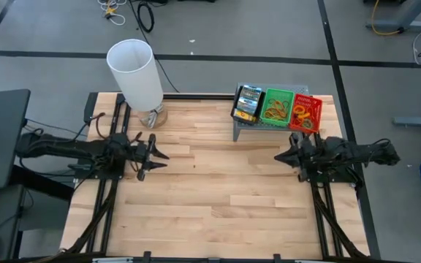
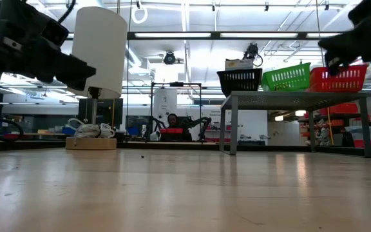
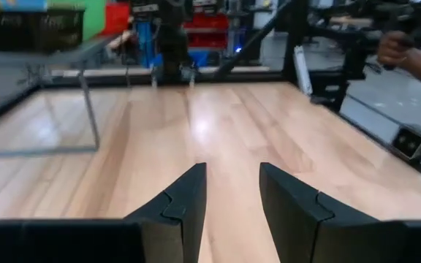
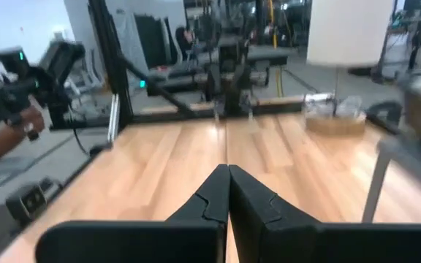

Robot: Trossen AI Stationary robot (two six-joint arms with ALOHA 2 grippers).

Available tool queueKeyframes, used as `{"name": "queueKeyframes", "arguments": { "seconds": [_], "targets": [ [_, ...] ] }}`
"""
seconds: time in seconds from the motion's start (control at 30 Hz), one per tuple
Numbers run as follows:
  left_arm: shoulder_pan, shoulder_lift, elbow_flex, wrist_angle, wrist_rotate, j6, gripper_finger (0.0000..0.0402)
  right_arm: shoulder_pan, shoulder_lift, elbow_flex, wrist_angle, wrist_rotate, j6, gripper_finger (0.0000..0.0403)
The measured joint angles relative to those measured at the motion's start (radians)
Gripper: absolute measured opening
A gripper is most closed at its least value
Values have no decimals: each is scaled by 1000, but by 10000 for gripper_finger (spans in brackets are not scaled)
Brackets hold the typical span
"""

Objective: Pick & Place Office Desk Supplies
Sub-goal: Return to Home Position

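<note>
Three small trays stand side by side on a grey riser (image 1: 243,130) at the table's far right. The black tray (image 1: 248,103) holds crayon boxes, the green tray (image 1: 277,107) tan rubber bands, the red tray (image 1: 305,113) coloured loop bands. My left gripper (image 1: 161,159) hovers level over the table's left middle, open, with nothing between its fingers (image 3: 188,193). My right gripper (image 1: 278,156) hovers level at the right middle, just near of the riser, shut on nothing (image 4: 229,175). The two grippers point toward each other across bare wood.
A tall white cylinder (image 1: 135,71) on a round wooden base (image 2: 91,143) stands at the far left. The riser's legs (image 2: 230,129) reach down to the table. A person's hand (image 3: 400,50) with a controller shows beyond the table's edge.
</note>
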Motion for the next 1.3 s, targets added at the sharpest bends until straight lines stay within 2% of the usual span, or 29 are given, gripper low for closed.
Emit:
{"name": "queueKeyframes", "arguments": {
  "seconds": [0.17,0.3,0.43,0.7,0.9,1.07,1.3],
  "targets": [
    [47,-4,0,-22,26,-23,133,0,0,-114,103,-28,-11,16],
    [75,-8,0,-18,75,-35,133,0,7,-144,194,-100,-40,15],
    [84,-12,0,-12,115,-37,133,0,10,-145,195,-112,-54,16],
    [83,-12,0,-13,126,-56,133,0,31,-145,195,-119,-96,16],
    [83,-11,0,-13,128,-41,133,0,30,-145,192,-81,-3,16],
    [83,-11,-1,-11,124,-20,133,0,30,-145,190,-76,-55,16],
    [83,-9,-1,-19,64,20,133,0,30,-145,190,-76,-63,16]
  ]
}}
